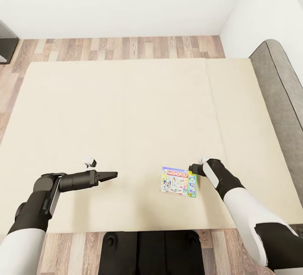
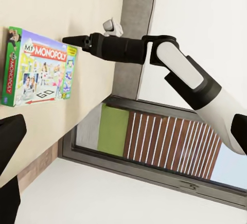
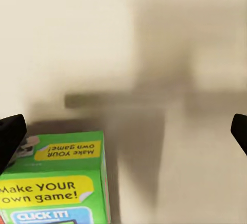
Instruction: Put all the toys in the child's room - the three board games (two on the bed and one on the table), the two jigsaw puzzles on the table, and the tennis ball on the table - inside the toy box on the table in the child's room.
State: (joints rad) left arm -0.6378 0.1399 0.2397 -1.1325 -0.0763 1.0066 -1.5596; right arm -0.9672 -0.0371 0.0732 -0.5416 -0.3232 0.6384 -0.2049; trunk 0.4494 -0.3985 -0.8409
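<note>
One board game (image 1: 178, 181), a flat green and white Monopoly box (image 2: 38, 67), lies flat on the cream bed (image 1: 126, 110) near its front edge. My right gripper (image 1: 194, 168) hovers just off the box's far right corner and is open. Its two dark fingers (image 3: 10, 136) stand wide apart, with the box's green edge (image 3: 56, 183) low between them and bare mattress ahead. My left gripper (image 1: 113, 175) is open and holds nothing. It hangs over the mattress well to the left of the box and points towards it.
A grey padded headboard (image 1: 277, 98) runs along the bed's right side. Wood-plank floor (image 1: 126, 47) and white walls lie beyond the bed. A dark cabinet corner (image 1: 6, 43) shows at far left. My black base (image 1: 151, 252) is against the bed's front edge.
</note>
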